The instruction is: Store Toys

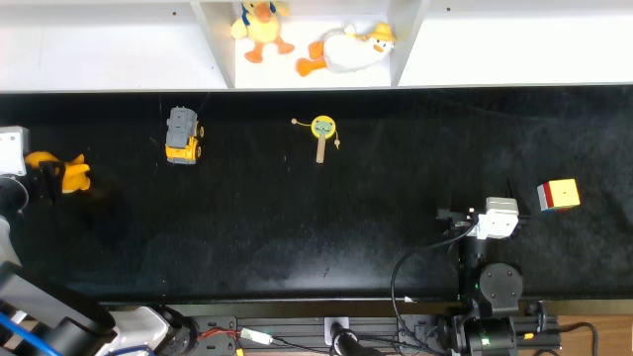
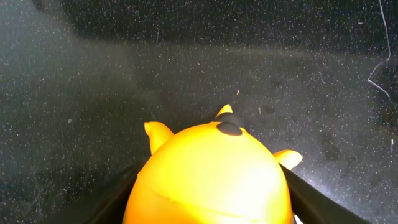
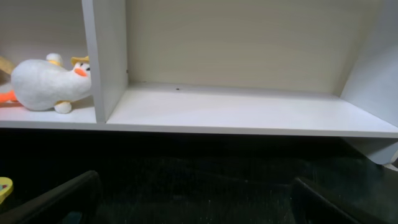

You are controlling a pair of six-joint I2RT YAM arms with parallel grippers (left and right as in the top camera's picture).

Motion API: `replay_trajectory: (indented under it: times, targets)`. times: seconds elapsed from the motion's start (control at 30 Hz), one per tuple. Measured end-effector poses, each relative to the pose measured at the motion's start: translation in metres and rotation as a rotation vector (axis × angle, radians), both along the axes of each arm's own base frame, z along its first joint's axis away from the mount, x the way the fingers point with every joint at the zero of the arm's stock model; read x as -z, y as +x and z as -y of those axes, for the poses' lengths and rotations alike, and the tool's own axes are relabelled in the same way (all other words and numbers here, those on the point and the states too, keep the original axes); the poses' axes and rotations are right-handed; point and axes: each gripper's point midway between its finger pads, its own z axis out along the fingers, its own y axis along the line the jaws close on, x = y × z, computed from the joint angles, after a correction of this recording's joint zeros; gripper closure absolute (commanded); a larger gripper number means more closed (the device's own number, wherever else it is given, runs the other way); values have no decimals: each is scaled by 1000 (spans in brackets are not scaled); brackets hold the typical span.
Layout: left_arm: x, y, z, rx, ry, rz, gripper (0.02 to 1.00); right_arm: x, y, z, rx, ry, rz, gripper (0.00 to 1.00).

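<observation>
Shelf point(image 1: 119, 49) seen from above has the yellow toy point(image 1: 69, 174) in front, far left. Close up, the left end effector point(image 2: 211, 208) squeezes that yellow toy. Last, the right end effector point(image 3: 196, 196) faces the shelf, wide open and empty.

L arm point(image 1: 40, 307): black links, white wrist block point(image 1: 10, 148), blue cable point(image 1: 20, 331) nr base. R arm point(image 1: 490, 331): black, w/ round joint point(image 1: 499, 285), white-grey wrist housing point(image 1: 497, 218), thin black cables point(image 1: 410, 272) looping off it. R tool point(image 3: 196, 177) fingers point(image 3: 56, 198): matt black, flat, tapered.
</observation>
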Motion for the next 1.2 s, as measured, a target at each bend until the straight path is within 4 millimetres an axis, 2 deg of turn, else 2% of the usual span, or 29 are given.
replay_trajectory:
  times: [0.43, 0.57, 0.7, 0.87, 1.07, 1.2]
  targets:
    - [-7, 8, -3, -55, -40, 49, 715, 0, 0, 0, 0, 0, 0, 5]
    - [-22, 16, -8, -86, -46, 80, 750, 0, 0, 0, 0, 0, 0, 5]
    - [-54, 40, -3, -69, -18, 140, 772, 0, 0, 0, 0, 0, 0, 5]
    - [-95, 88, 25, 13, 56, 241, 779, 0, 0, 0, 0, 0, 0, 3]
    - [-112, 127, 64, 63, 105, 308, 785, 0, 0, 0, 0, 0, 0, 5]
    - [-122, 138, 66, 30, 141, 343, 785, 0, 0, 0, 0, 0, 0, 5]
